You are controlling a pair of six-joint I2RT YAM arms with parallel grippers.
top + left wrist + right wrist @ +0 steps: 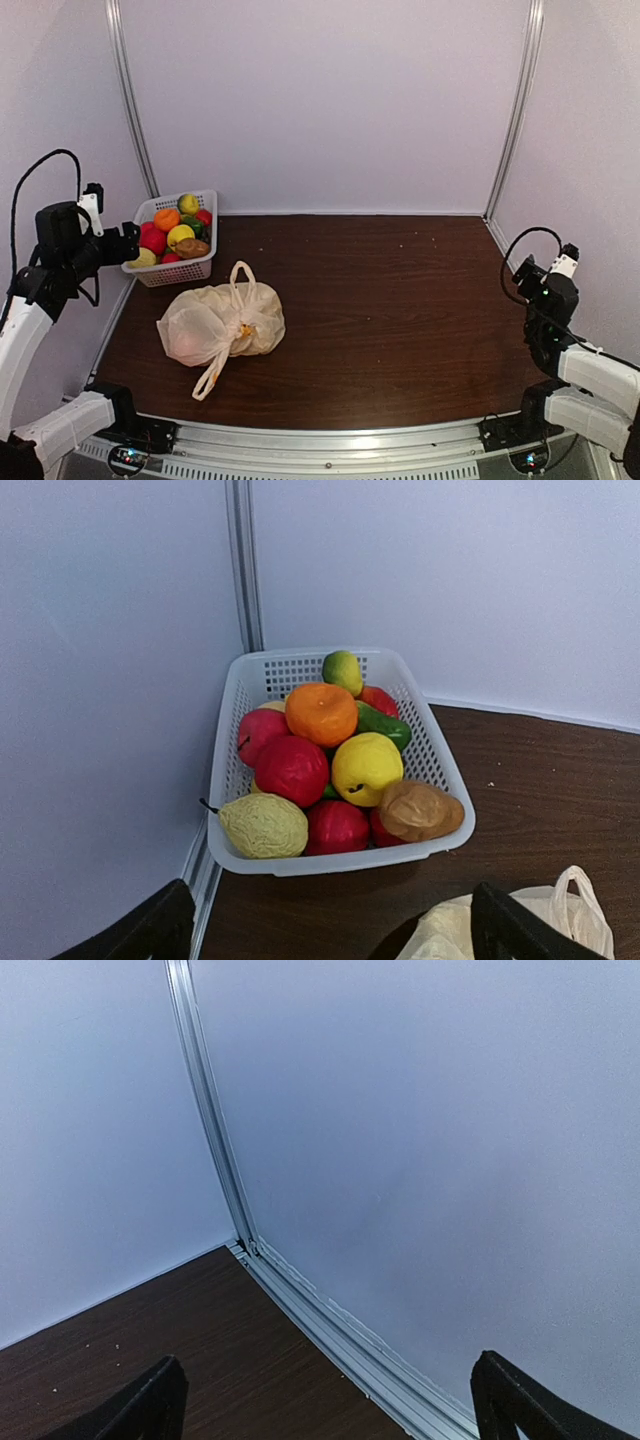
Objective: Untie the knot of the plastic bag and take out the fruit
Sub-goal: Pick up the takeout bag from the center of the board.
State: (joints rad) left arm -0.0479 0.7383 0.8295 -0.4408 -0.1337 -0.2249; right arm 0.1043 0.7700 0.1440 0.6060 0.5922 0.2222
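The cream plastic bag point(222, 322) lies bulging on the brown table, left of centre. Its knot point(242, 320) sits on the bag's right side, with one handle loop pointing to the back and one trailing to the front. The fruit inside the bag is hidden by the plastic. My left gripper point(125, 243) is open and empty, raised at the far left beside the basket, apart from the bag. In the left wrist view the gripper point(335, 925) looks over the basket, with the bag point(450, 935) at the bottom edge. My right gripper point(525, 272) is open and empty at the far right; it also shows in the right wrist view point(330, 1400).
A white slotted basket point(206, 199) stands at the back left corner, full of toy fruit: red, orange, yellow, green pieces and a brown oval piece point(420, 810). Pale walls with metal posts close in the table on three sides. The right wrist view faces the back right corner.
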